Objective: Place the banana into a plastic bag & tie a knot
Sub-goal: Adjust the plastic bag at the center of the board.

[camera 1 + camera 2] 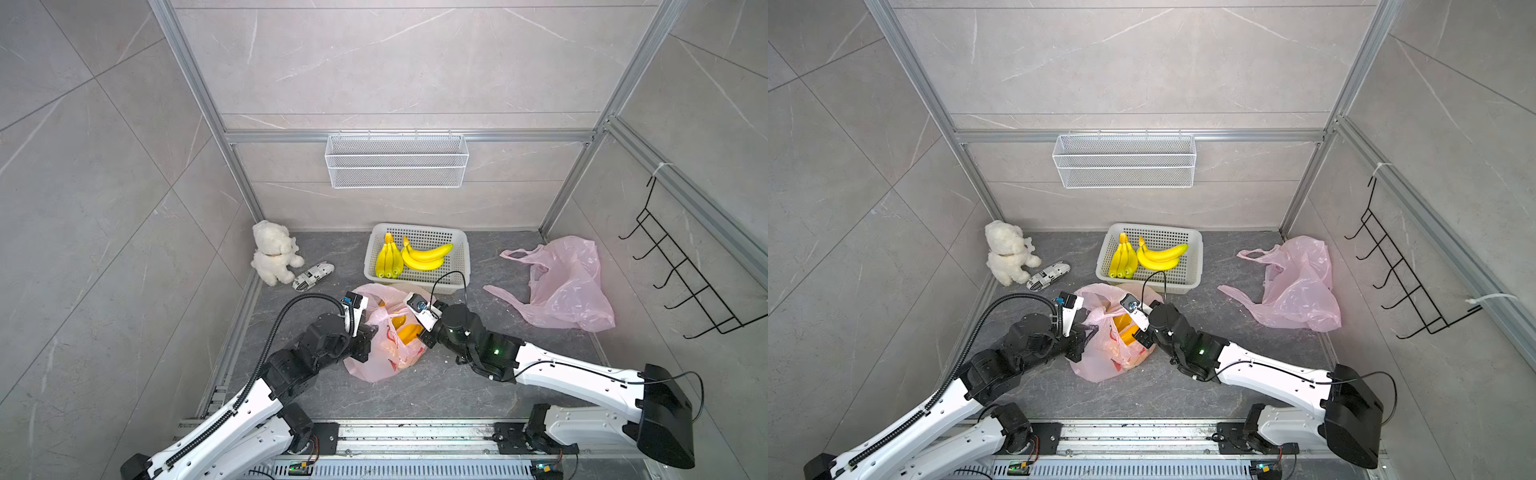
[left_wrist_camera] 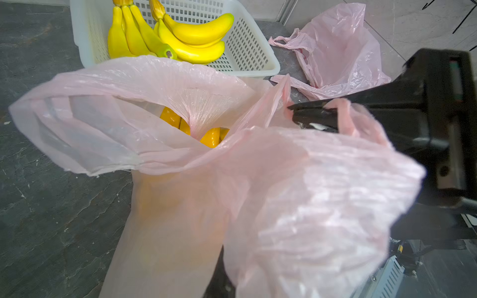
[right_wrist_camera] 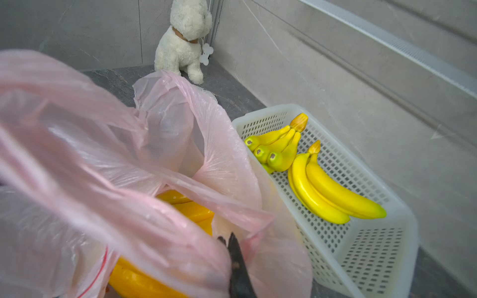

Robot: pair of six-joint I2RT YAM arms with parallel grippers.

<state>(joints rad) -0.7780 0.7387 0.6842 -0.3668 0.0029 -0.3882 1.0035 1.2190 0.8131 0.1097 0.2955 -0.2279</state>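
Mid-table in a top view, locate banana (image 1: 405,330) inside plastic bag (image 1: 384,361), left gripper (image 1: 371,332) and right gripper (image 1: 424,333) flanking. Left wrist view: pinched shut on a bag handle (image 2: 344,116). Right wrist view: closed on bag film; lift evenly, then cross handles

Non-task clutter: white plush dog (image 1: 274,257) (image 1: 1007,257) (image 3: 184,38) sits in the far-left corner, with a newsprint-pattern object (image 1: 313,276) (image 1: 1048,274) lying just beside it. White perforated plastic basket (image 1: 455,272) (image 1: 1192,266) (image 2: 247,51) (image 3: 361,247) is at the back centre and holds two spare banana bunches (image 1: 388,259), side by side. Spare pink bag (image 1: 569,286) (image 1: 1300,286) (image 2: 340,46) lies crumpled at far right. White wire-mesh basket (image 1: 397,162) (image 1: 1125,160) hangs on the back rail. Black hook rack (image 1: 681,274) (image 1: 1399,270) hangs on the right wall. Tabletop (image 1: 457,390) is dark grey, stone-look.
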